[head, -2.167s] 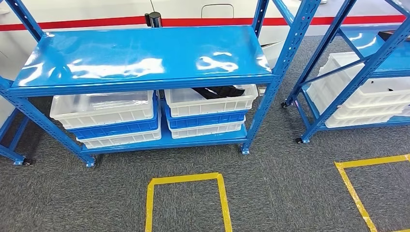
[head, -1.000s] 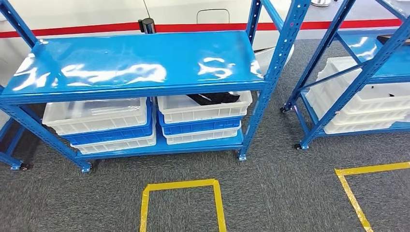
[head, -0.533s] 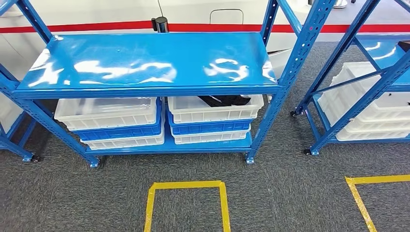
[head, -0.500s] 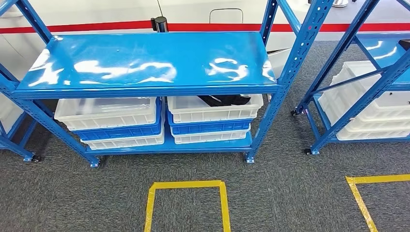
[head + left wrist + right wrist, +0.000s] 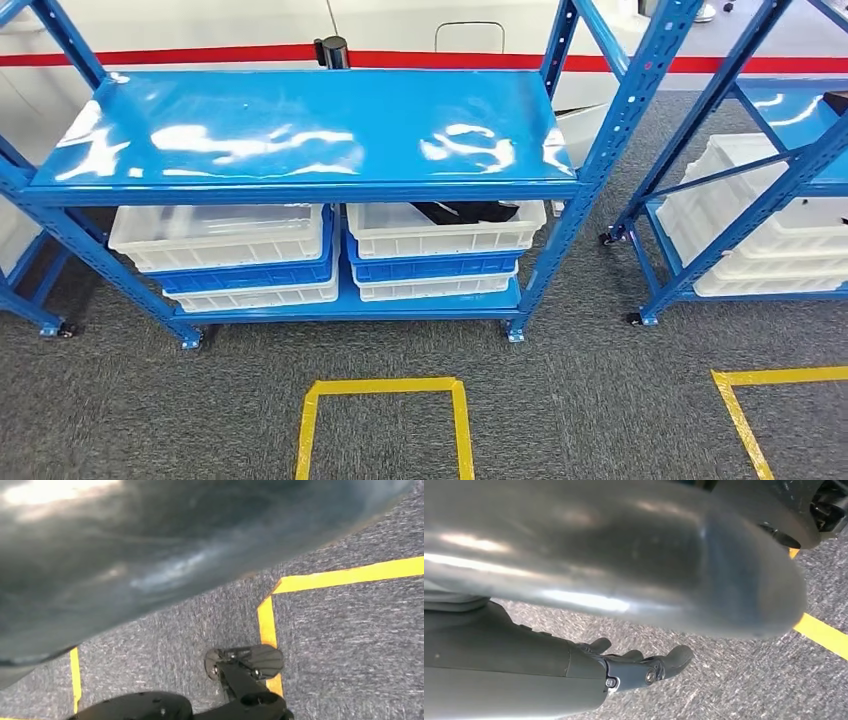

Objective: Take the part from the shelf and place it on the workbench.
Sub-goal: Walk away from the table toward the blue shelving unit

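A black part point(image 5: 462, 211) lies in the top white bin point(image 5: 445, 229) of the right-hand stack on the lower level of a blue shelf point(image 5: 300, 130). A second stack of bins point(image 5: 225, 252) sits beside it. The right hand point(image 5: 639, 669) hangs above grey carpet point(image 5: 580, 400), fingers loosely spread, holding nothing. The left hand's state cannot be told. Yellow tape point(image 5: 385, 386) marks the floor.

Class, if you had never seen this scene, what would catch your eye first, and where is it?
The glossy blue shelf fills the middle of the head view, its top board bare and shining. Beneath it sit two stacks of white and blue bins, and the right stack's top bin holds a dark part. On the grey carpet in front lies a yellow tape square.
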Robot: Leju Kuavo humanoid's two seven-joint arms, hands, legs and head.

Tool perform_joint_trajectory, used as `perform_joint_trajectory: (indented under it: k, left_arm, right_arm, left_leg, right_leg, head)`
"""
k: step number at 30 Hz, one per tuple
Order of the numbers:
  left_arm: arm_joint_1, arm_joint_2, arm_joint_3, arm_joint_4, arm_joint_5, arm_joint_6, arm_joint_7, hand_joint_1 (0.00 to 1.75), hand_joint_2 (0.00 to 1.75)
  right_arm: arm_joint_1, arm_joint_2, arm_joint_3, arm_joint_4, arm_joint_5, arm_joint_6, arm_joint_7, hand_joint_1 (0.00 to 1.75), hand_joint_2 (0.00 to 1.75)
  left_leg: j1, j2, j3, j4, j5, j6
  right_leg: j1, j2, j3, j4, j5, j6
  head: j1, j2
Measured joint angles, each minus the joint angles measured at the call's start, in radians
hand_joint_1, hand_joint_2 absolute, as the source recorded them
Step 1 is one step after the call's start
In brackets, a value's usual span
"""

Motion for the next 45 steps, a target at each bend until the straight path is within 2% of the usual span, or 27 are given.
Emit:
perform_joint_trajectory:
  k: [3, 4, 7, 8, 9, 11, 13, 14, 16, 18, 20, 22, 23, 24, 25, 26, 28, 29, 33, 35, 37, 38, 39, 40, 42, 44, 45]
  left_arm:
    - [0.0, 0.0, 0.0, 0.0, 0.0, 0.001, 0.0, 0.0, 0.0]
    - [0.0, 0.001, 0.0, 0.0, 0.0, 0.001, 0.001, 0.0, 0.0]
    - [-0.001, 0.001, 0.0, 0.0, 0.0, 0.001, 0.001, 0.0, 0.0]
    - [0.0, 0.001, 0.0, 0.0, 0.0, 0.001, 0.001, 0.0, 0.0]
    - [0.0, 0.001, 0.0, 0.0, 0.0, 0.001, 0.001, 0.0, 0.0]
    - [0.001, 0.001, 0.0, 0.0, 0.0, 0.001, 0.001, 0.0, 0.0]
    - [0.0, 0.0, 0.0, 0.0, -0.001, 0.001, 0.0, 0.0, 0.0]
    - [0.0, 0.0, 0.0, 0.0, -0.001, 0.001, 0.0, 0.0, 0.0]
    - [0.001, 0.0, 0.0, 0.0, -0.002, 0.001, -0.001, 0.0, 0.0]
    - [0.002, 0.001, 0.0, 0.0, -0.002, 0.001, -0.001, 0.0, 0.0]
    - [0.002, 0.002, 0.0, 0.0, -0.002, 0.001, -0.001, 0.0, 0.0]
    - [0.002, 0.002, 0.0, 0.0, -0.002, 0.001, 0.0, 0.0, 0.0]
    - [0.002, 0.002, 0.0, 0.0, -0.002, 0.001, 0.0, 0.0, 0.0]
    - [0.003, 0.002, 0.0, 0.0, -0.002, 0.001, 0.0, 0.0, 0.0]
    - [0.003, 0.002, 0.0, 0.0, -0.002, 0.001, 0.0, 0.0, 0.0]
    - [0.003, 0.003, 0.0, 0.0, -0.002, 0.001, 0.0, 0.0, 0.0]
    - [0.002, 0.003, 0.0, 0.0, -0.002, 0.001, -0.001, 0.0, 0.0]
    - [0.001, 0.003, 0.0, 0.0, -0.002, 0.001, -0.001, 0.0, 0.0]
    - [-0.001, 0.003, 0.0, 0.0, -0.002, 0.001, -0.001, 0.0, 0.0]
    - [-0.001, 0.003, 0.0, 0.0, -0.001, 0.0, -0.004, 0.0, 0.0]
    - [-0.002, 0.003, 0.0, 0.0, -0.001, -0.004, -0.008, 0.0, 0.0]
    - [-0.002, 0.003, 0.0, 0.0, 0.0, -0.007, -0.01, 0.0, 0.0]
    - [-0.001, 0.003, 0.0, 0.0, 0.001, -0.01, -0.012, 0.0, 0.0]
    - [-0.001, 0.003, 0.0, 0.0, 0.001, -0.014, -0.013, 0.0, 0.0]
    - [-0.001, 0.002, 0.0, 0.0, 0.002, -0.019, -0.014, 0.0, 0.0]
    - [-0.001, 0.002, 0.0, 0.0, 0.002, -0.019, -0.012, 0.0, 0.0]
    - [-0.001, 0.003, 0.0, 0.0, 0.001, -0.019, -0.011, 0.0, 0.0]
  right_arm:
    - [0.0, 0.0, 0.0, 0.0, 0.001, 0.0, 0.0, 0.0, 0.0]
    - [0.0, 0.0, 0.0, 0.0, 0.001, 0.0, 0.0, 0.0, 0.0]
    - [0.001, 0.001, 0.0, 0.0, 0.001, 0.0, 0.0, 0.0, 0.0]
    - [0.002, 0.001, 0.0, 0.0, 0.001, 0.0, 0.0, 0.0, 0.0]
    - [0.003, 0.001, 0.0, 0.0, 0.001, 0.0, 0.0, 0.0, 0.0]
    - [0.003, 0.001, 0.0, 0.0, 0.001, 0.0, 0.0, 0.0, 0.0]
    - [0.001, 0.001, 0.0, 0.0, 0.001, 0.0, -0.001, 0.0, 0.0]
    - [-0.001, 0.0, 0.0, 0.0, 0.002, 0.001, -0.001, 0.0, 0.0]
    - [-0.002, 0.0, 0.0, 0.0, 0.002, 0.002, -0.003, 0.0, 0.0]
    - [-0.002, 0.0, 0.0, 0.0, 0.002, 0.002, -0.003, 0.0, 0.0]
    - [0.0, 0.0, 0.0, 0.0, 0.002, 0.003, -0.004, 0.0, 0.0]
    - [0.001, 0.0, 0.0, 0.0, 0.002, 0.003, -0.004, 0.0, 0.0]
    - [0.001, 0.0, 0.0, 0.0, 0.002, 0.003, -0.005, 0.0, 0.0]
    - [0.001, 0.0, 0.0, 0.0, 0.002, 0.003, -0.005, 0.0, 0.0]
    - [0.001, 0.001, 0.0, 0.0, 0.002, 0.003, -0.005, 0.0, 0.0]
    - [0.001, 0.001, 0.0, 0.0, 0.002, 0.004, -0.005, 0.0, 0.0]
    - [0.0, 0.002, 0.0, 0.0, 0.002, 0.004, -0.005, 0.0, 0.0]
    - [0.0, 0.002, 0.0, 0.0, 0.002, 0.004, -0.006, 0.0, 0.0]
    - [0.0, 0.002, 0.0, 0.0, 0.006, 0.004, -0.006, 0.0, 0.0]
    - [0.0, 0.002, 0.0, 0.0, 0.008, 0.003, -0.007, 0.0, 0.0]
    - [0.0, 0.002, 0.0, 0.0, 0.008, 0.0, -0.008, 0.0, 0.0]
    - [0.0, 0.002, 0.0, 0.0, 0.007, -0.002, -0.008, 0.0, 0.0]
    - [0.001, 0.002, 0.0, 0.0, 0.005, -0.004, -0.009, 0.0, 0.0]
    - [0.002, 0.002, 0.0, 0.0, 0.004, -0.005, -0.009, 0.0, 0.0]
    - [0.001, 0.002, 0.0, 0.0, 0.004, -0.007, -0.009, 0.0, 0.0]
    - [-0.003, 0.002, 0.0, 0.0, 0.004, -0.007, -0.009, 0.0, 0.0]
    - [-0.003, 0.002, 0.0, 0.0, 0.005, -0.007, -0.009, 0.0, 0.0]
  left_leg:
    - [-0.001, -0.013, -0.004, -0.004, 0.005, 0.021]
    - [-0.001, -0.016, -0.004, -0.006, 0.007, 0.029]
    - [-0.003, -0.025, -0.009, -0.006, 0.009, 0.041]
    - [-0.004, -0.03, -0.01, -0.006, 0.009, 0.042]
    - [-0.005, -0.034, -0.01, -0.006, 0.009, 0.043]
    - [-0.005, -0.043, -0.008, -0.006, 0.01, 0.042]
    - [-0.01, -0.049, -0.007, -0.004, 0.009, 0.037]
    - [-0.012, -0.051, -0.006, -0.005, 0.009, 0.032]
    - [-0.012, -0.053, -0.004, -0.01, 0.011, 0.02]
    - [-0.008, -0.045, -0.008, 0.003, 0.001, 0.01]
    - [-0.007, -0.031, -0.042, 0.086, -0.051, 0.001]
    - [-0.006, -0.024, -0.101, 0.215, -0.114, -0.006]
    - [-0.005, -0.023, -0.121, 0.255, -0.124, -0.009]
    - [-0.004, -0.022, -0.125, 0.26, -0.114, -0.01]
    - [-0.002, -0.019, -0.108, 0.224, -0.086, -0.011]
    - [0.001, -0.014, -0.075, 0.158, -0.049, -0.012]
    - [0.001, -0.002, -0.014, 0.038, -0.004, -0.008]
    - [-0.001, 0.001, -0.001, 0.009, 0.003, -0.004]
    - [-0.005, -0.013, -0.003, -0.006, 0.009, 0.024]
    - [-0.002, -0.019, -0.006, -0.01, 0.013, 0.037]
    - [-0.003, -0.023, -0.011, -0.01, 0.015, 0.043]
    - [-0.004, -0.026, -0.012, -0.01, 0.016, 0.044]
    - [-0.004, -0.028, -0.013, -0.01, 0.016, 0.045]
    - [-0.005, -0.031, -0.012, -0.01, 0.016, 0.044]
    - [-0.005, -0.035, -0.011, -0.01, 0.018, 0.042]
    - [-0.01, -0.038, -0.01, -0.008, 0.018, 0.035]
    - [-0.013, -0.038, -0.009, -0.007, 0.014, 0.036]
  right_leg:
    - [-0.003, -0.002, -0.012, 0.021, -0.016, 0.008]
    - [-0.004, 0.001, -0.032, 0.06, -0.035, 0.007]
    - [-0.003, 0.011, -0.129, 0.249, -0.107, -0.004]
    - [-0.003, 0.013, -0.148, 0.282, -0.113, -0.002]
    - [-0.003, 0.014, -0.151, 0.279, -0.104, 0.003]
    - [-0.002, 0.018, -0.099, 0.167, -0.054, 0.015]
    - [0.001, 0.024, -0.042, 0.046, -0.012, 0.014]
    - [0.004, 0.026, -0.029, 0.017, -0.003, 0.009]
    - [0.007, 0.025, -0.026, 0.006, 0.004, -0.004]
    - [0.0, 0.021, -0.018, 0.0, 0.013, -0.018]
    - [-0.006, 0.015, -0.011, -0.005, 0.017, -0.028]
    - [-0.005, 0.01, -0.009, -0.005, 0.016, -0.031]
    - [-0.004, 0.008, -0.008, -0.005, 0.016, -0.032]
    - [-0.004, 0.007, -0.007, -0.004, 0.015, -0.033]
    - [-0.005, 0.006, -0.004, -0.004, 0.013, -0.032]
    - [-0.006, 0.005, -0.001, -0.003, 0.01, -0.03]
    - [-0.001, 0.004, 0.004, 0.0, 0.002, -0.02]
    - [0.002, 0.002, 0.004, 0.001, 0.0, -0.015]
    - [0.002, -0.004, -0.003, 0.008, -0.009, 0.001]
    - [0.001, 0.003, -0.043, 0.087, -0.05, -0.001]
    - [0.0, 0.011, -0.111, 0.228, -0.106, -0.007]
    - [0.0, 0.013, -0.139, 0.28, -0.121, -0.006]
    - [0.0, 0.014, -0.149, 0.297, -0.12, -0.001]
    - [0.0, 0.015, -0.139, 0.271, -0.103, 0.006]
    - [0.001, 0.016, -0.072, 0.129, -0.047, 0.017]
    - [0.004, 0.018, -0.023, 0.019, -0.009, 0.012]
    - [0.004, 0.018, -0.016, 0.001, -0.003, 0.007]
  head:
    - [0.003, 0.0]
    - [0.004, 0.0]
    - [0.007, 0.0]
    - [0.007, 0.0]
    - [0.007, 0.0]
    - [0.008, 0.0]
    - [0.007, 0.0]
    - [0.007, 0.0]
    - [0.006, 0.0]
    - [0.005, 0.0]
    - [0.002, 0.0]
    - [0.0, 0.0]
    - [0.001, 0.0]
    - [0.0, 0.0]
    - [0.0, 0.0]
    - [0.0, 0.0]
    - [0.0, 0.0]
    - [0.0, 0.0]
    - [0.0, 0.0]
    - [0.003, 0.0]
    - [0.006, 0.0]
    - [0.006, 0.0]
    - [0.006, 0.0]
    - [0.006, 0.0]
    - [0.007, 0.0]
    - [0.006, 0.0]
    - [0.006, 0.0]
